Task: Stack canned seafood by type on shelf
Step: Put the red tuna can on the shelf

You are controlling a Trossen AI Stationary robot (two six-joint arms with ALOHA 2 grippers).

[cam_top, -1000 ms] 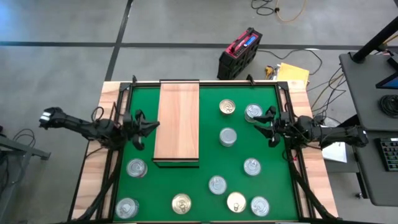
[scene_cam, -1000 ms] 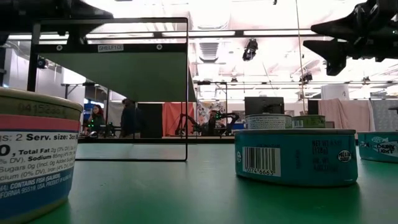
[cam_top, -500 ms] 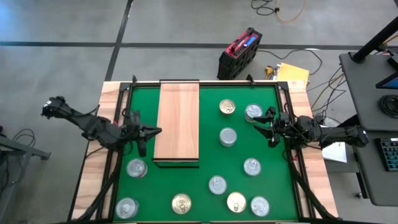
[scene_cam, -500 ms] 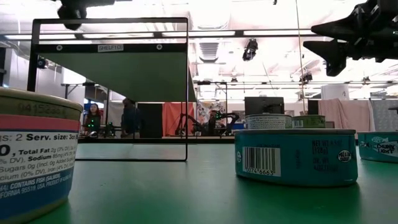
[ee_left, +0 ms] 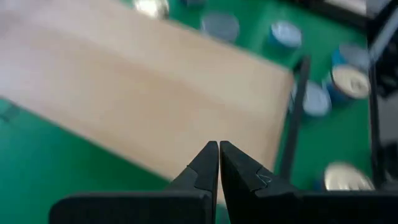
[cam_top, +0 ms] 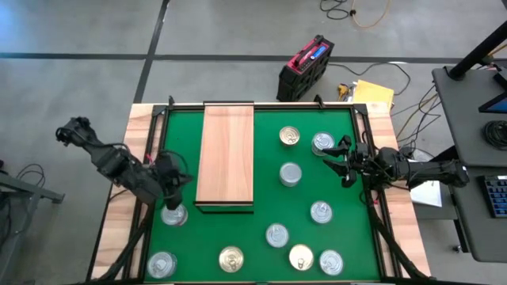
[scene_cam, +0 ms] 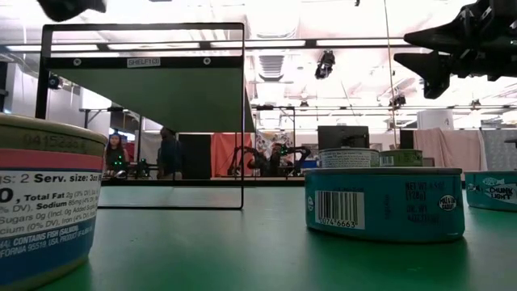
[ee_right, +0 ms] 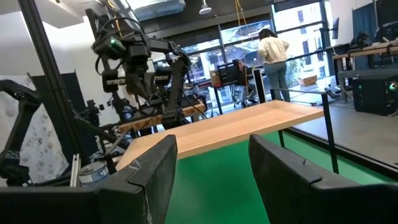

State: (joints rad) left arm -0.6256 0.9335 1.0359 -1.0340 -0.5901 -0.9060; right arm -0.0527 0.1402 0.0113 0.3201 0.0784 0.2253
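The left pincer point(cam_top: 176, 184), shut and empty, hangs beside the shelf point(cam_top: 226, 154), above and behind a silver-lidded can point(cam_top: 174, 214).

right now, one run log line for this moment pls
left pincer: shut, empty, beside shelf | right pincer: open, empty, near right edge | shelf: bare

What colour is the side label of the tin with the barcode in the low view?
Teal, on the barcoded tin; the low view shows it best.

Shelf point(cam_top: 226, 154) on mat's point(cam_top: 261, 229) left half; 10 cans point(cam_top: 291, 174) around it, mostly right.
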